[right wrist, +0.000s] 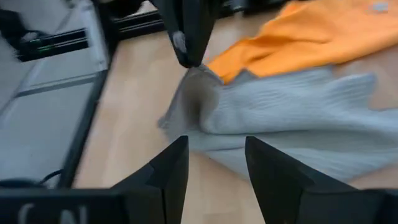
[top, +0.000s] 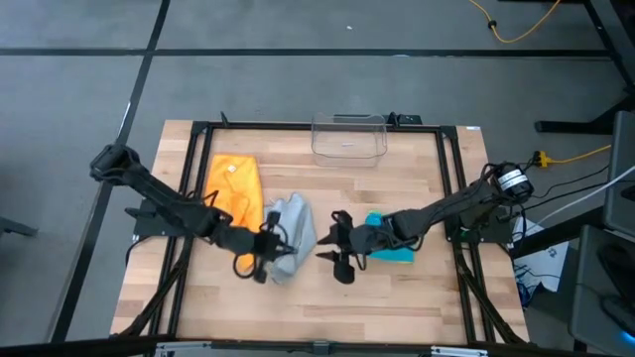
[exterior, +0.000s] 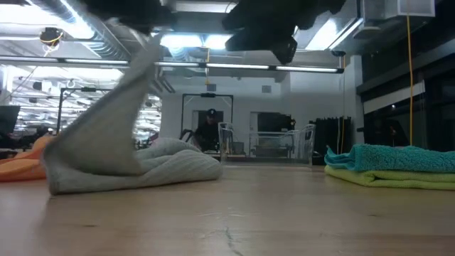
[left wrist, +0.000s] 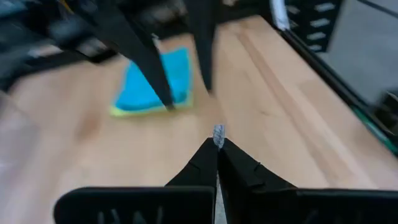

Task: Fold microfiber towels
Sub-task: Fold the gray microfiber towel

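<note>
A light grey towel (top: 294, 234) lies bunched mid-table, one corner raised by my left gripper (top: 264, 250), which is shut on it. The rest of the grey towel (exterior: 142, 167) sits on the wood. An orange towel (top: 236, 186) lies flat at the far left, its edge next to the grey one. A folded teal towel (top: 389, 238) rests on a lime green towel (exterior: 387, 178) to the right. My right gripper (right wrist: 214, 163) hovers open between the grey towel and the teal stack, touching nothing. My left gripper pinches a corner of the grey towel (right wrist: 196, 73) between its two shut fingers; a small tuft (left wrist: 218, 132) shows at their tips. The fingers slant down from the table's left. The cloth hangs from that corner in a sloping sheet (exterior: 117, 114), its bulk on the table.
A clear plastic bin (top: 348, 137) stands at the table's far edge. A black frame (top: 451, 188) borders the tabletop. Bare wood (top: 317, 307) runs along the near edge. A person (exterior: 208, 128) stands far off in the room behind.
</note>
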### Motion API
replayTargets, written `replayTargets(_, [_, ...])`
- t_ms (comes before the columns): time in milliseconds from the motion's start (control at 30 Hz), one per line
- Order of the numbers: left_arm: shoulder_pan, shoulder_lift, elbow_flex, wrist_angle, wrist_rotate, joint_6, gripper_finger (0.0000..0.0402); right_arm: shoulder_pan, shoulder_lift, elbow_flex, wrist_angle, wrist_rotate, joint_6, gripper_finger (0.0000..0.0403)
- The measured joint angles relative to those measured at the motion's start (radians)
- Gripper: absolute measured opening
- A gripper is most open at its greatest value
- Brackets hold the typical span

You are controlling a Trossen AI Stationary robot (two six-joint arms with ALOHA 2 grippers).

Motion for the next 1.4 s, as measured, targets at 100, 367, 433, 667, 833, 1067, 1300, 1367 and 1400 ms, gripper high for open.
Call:
replayTargets(100, [0.055,0.000,0.059,0.001,-0.005,0.070,0.0000,0.018,0.010,0.000,0.016,0.129,0.013,0.0161])
replayTargets(367, [0.135,0.000,0.147,-0.027,-0.006,0.155,0.0000,0.031,0.081,0.000,0.109,0.275,0.112,0.0161])
replayTargets(433, [0.149,0.000,0.147,-0.077,-0.006,0.151,0.0000,0.031,0.083,-0.001,0.118,0.285,0.123,0.0161])
replayTargets(667, [0.189,0.052,0.146,-0.110,-0.007,0.110,0.0000,0.034,0.072,-0.001,0.196,0.405,0.140,0.0161])
replayTargets(833, [0.218,0.098,0.146,-0.021,-0.007,0.158,0.0000,0.021,0.081,0.000,0.196,0.408,0.191,0.0161])
replayTargets(1067, [0.236,0.113,0.146,0.082,-0.108,0.241,0.0000,-0.002,0.106,0.000,0.179,0.411,0.241,0.0161])
replayTargets(1300, [0.230,0.103,0.193,0.153,-0.219,0.377,0.0000,-0.028,0.124,0.000,0.069,0.409,0.331,0.0161])
replayTargets(1367, [0.224,0.102,0.234,0.147,-0.250,0.424,0.0000,-0.036,0.124,0.000,0.010,0.409,0.361,0.0161])
replayTargets(1400, [0.222,0.100,0.253,0.144,-0.264,0.448,0.0000,-0.041,0.124,0.000,-0.007,0.408,0.376,0.0161])
